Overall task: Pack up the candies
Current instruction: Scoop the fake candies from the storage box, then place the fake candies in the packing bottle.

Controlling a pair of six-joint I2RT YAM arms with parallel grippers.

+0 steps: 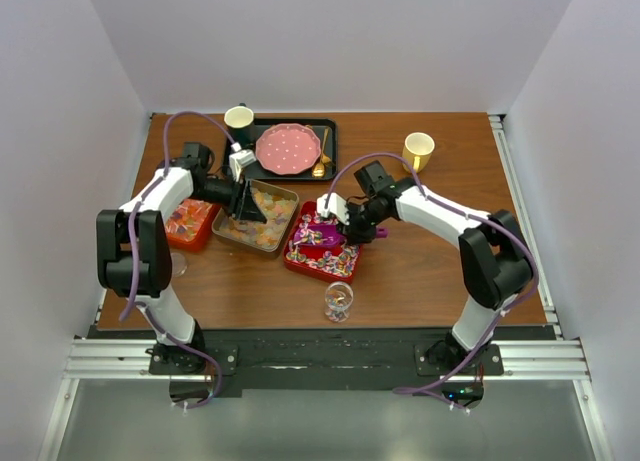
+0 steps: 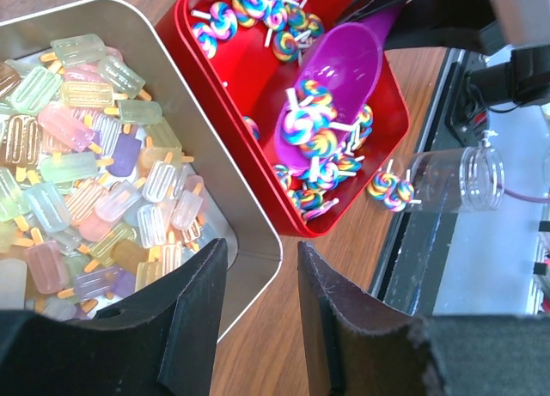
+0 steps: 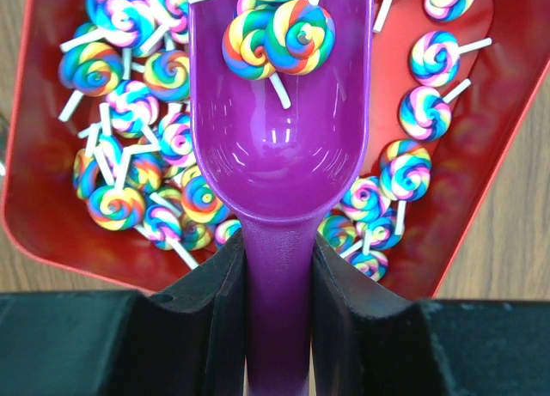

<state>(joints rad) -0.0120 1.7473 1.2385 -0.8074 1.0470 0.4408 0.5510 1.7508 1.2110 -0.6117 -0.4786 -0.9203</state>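
Mid-scoop, we have our right gripper (image 3: 279, 258) clamped on the purple scoop (image 3: 279, 147), a few swirled candies (image 3: 279, 35) in its bowl above the red tray (image 3: 26, 198), our left gripper (image 2: 258, 293) spread and empty by the metal tin (image 2: 249, 233), and next, we judge, comes a level carry to the clear jar (image 1: 338, 301).
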